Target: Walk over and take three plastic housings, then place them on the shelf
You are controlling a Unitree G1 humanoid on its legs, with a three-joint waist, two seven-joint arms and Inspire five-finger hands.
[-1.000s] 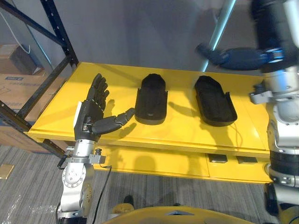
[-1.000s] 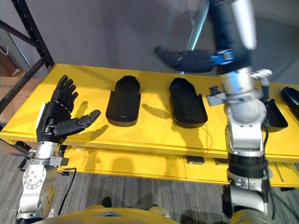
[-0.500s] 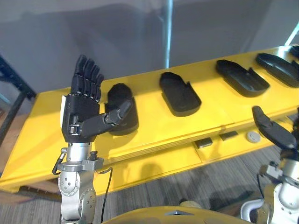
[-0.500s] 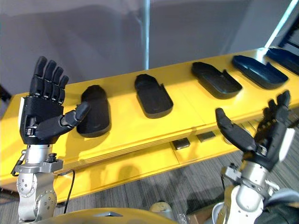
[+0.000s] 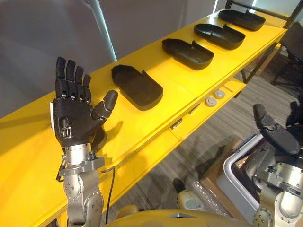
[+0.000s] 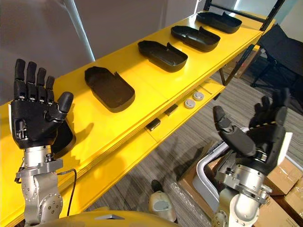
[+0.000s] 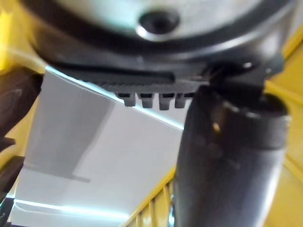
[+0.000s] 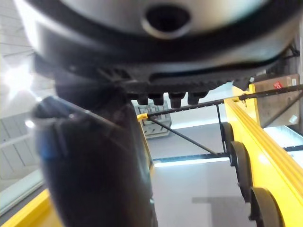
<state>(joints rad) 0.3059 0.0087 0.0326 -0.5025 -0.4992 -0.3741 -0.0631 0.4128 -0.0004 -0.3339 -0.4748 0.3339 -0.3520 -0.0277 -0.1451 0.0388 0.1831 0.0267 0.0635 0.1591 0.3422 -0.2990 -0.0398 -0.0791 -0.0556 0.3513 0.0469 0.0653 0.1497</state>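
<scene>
Left hand (image 5: 75,118) and right hand (image 6: 262,142), fingers (image 5: 71,80) straight and empty, raised before black housings (image 5: 136,86) lining the yellow shelf (image 5: 175,92).

1. Four plastic housings (image 5: 187,53) lie in a row on the shelf (image 5: 156,118), spaced apart, trailing away to the right of the fingers (image 5: 71,80) of the left hand (image 5: 75,123).
2. The nearest housing (image 5: 136,86) sits just right of those fingers; the farthest housing (image 5: 241,19) lies at the shelf's end.
3. The fingers (image 6: 272,106) of the right hand (image 6: 265,142) hang before the shelf, above a bin (image 6: 208,165) and a cardboard box (image 6: 284,172) on the floor (image 5: 213,142).
</scene>
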